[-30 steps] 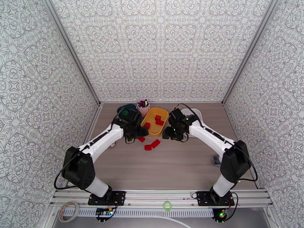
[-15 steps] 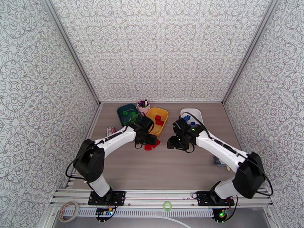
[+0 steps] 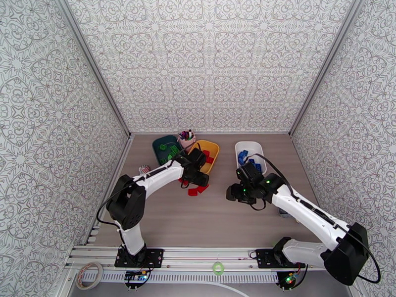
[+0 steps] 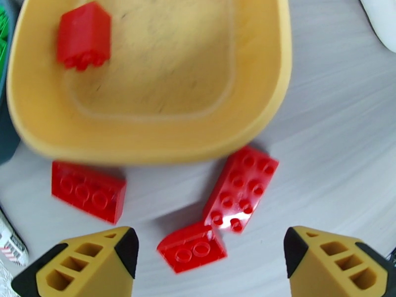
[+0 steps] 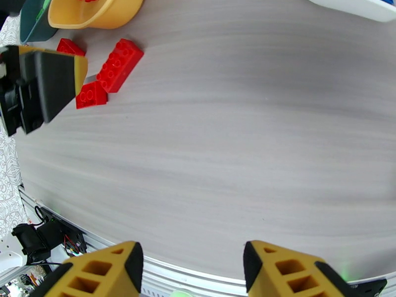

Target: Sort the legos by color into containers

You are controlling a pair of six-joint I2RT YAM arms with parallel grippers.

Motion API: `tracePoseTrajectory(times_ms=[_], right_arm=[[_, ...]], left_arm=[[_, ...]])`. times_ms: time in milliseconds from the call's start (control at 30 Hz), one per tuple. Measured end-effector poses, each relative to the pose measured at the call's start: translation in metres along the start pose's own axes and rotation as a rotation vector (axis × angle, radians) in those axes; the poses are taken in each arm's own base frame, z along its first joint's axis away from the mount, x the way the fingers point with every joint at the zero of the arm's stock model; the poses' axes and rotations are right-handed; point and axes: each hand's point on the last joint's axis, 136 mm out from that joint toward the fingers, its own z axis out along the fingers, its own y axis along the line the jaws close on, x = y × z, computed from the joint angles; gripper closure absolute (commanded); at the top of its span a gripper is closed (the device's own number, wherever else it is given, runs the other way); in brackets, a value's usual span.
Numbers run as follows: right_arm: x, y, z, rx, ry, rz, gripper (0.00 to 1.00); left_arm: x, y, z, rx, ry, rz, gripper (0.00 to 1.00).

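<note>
Jaws wide apart on the left gripper (image 4: 210, 246), and nothing caught between them! It hangs just off the near rim of the shallow yellow plastic tray (image 4: 148, 155). Right below the gap lies a small red sloped plastic brick (image 4: 192, 247), flat on the table and a little nearer one fingertip than the other. Touching its far corner, a long red eight-stud brick (image 4: 241, 189) runs at an angle up toward the yellow tray, its far end just beside the rim. A third red studded brick (image 4: 88, 190) lies flat close under that same rim, off past one fingertip and outside the gap. One chunky red brick (image 4: 83, 35) sits tipped over inside the yellow tray by its left side, with more red bricks farther back.

Over to the right gripper (image 5: 193, 258): fingers parted, a narrower gap than its partner's, holding nothing. It hangs over the bare grey wood-grain table (image 5: 247, 134), well apart from the yellow tray and from the three loose red bricks.

From above, a dark teal plastic tray (image 3: 161, 143) with small green bricks (image 3: 173, 150) sits just beside the yellow tray. A white plastic tray (image 3: 253, 144) with small blue bricks (image 3: 242, 157) stands apart on the yellow tray's other side.
</note>
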Motion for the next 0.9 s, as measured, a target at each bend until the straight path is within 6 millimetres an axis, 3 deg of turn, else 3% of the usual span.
tracePoseTrajectory(times_ms=[333,667,900], right_arm=[[0.007,-0.01,-0.002,0.042,0.021,0.009,0.42],[0.008,-0.013,-0.005,0.054,0.017,0.01,0.42],[0.008,-0.013,-0.004,0.055,0.019,0.01,0.42]], left_arm=[[0.005,-0.026,0.027,0.016,0.024,0.112,0.25],[0.021,-0.03,0.055,0.004,0.081,0.134,0.33],[0.034,-0.04,0.062,-0.024,0.09,0.159,0.56]])
